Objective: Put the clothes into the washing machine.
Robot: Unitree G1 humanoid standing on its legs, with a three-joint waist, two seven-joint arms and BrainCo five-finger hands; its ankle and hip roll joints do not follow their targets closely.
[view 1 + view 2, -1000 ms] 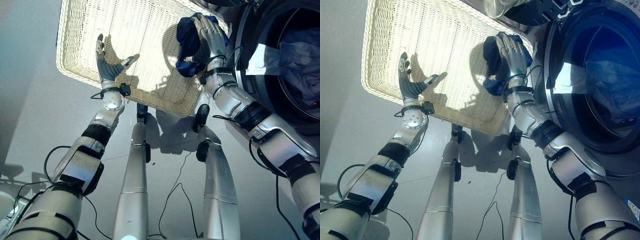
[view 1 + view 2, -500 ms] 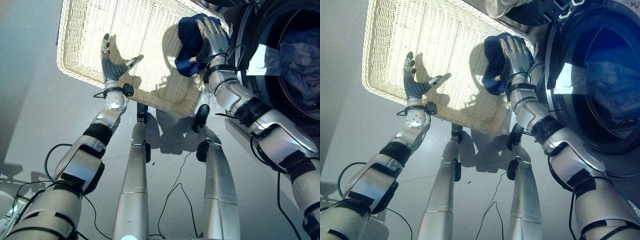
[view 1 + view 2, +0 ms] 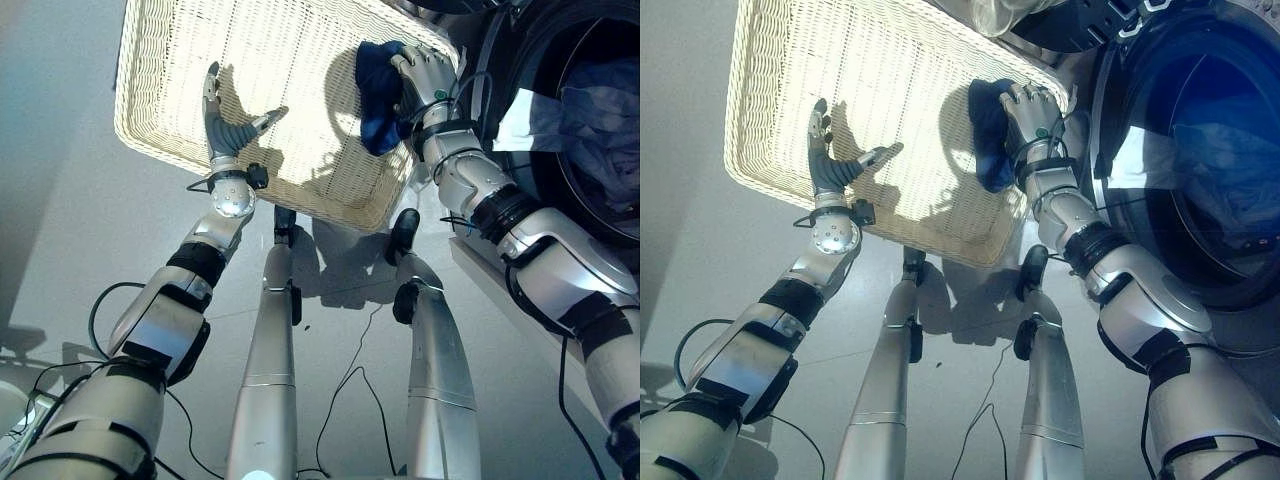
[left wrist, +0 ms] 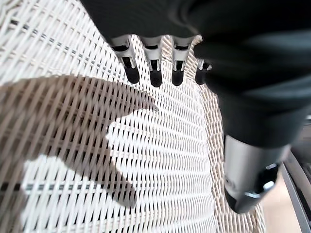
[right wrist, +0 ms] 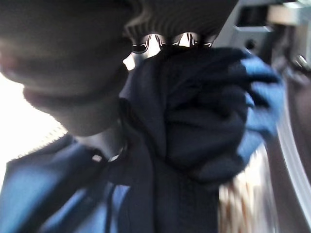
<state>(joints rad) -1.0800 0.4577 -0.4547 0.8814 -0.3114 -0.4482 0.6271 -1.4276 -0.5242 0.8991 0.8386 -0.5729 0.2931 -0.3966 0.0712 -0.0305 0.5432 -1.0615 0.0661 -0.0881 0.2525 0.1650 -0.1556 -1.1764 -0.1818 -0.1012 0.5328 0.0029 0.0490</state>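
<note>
Now, taking the wicker basket as landmark:
Right hand [image 3: 425, 75]: fingers curled round a dark blue garment [image 3: 378, 95], bunched in its grasp, over the basket's corner nearest the washing machine.
Garment: hangs from the hand, draping down inside that corner.
Left hand [image 3: 225, 125]: fingers straight, thumb spread, holding nothing, above the basket's inside.
Wicker basket [image 3: 160, 130]: pale weave, on the grey floor [image 3: 70, 220].
Washing machine [image 3: 1170, 170]: just beside the basket, on the right hand's side; blue clothes [image 3: 600, 120] lie in its drum.
In the way: the basket's raised rim stands between garment and drum.
</note>
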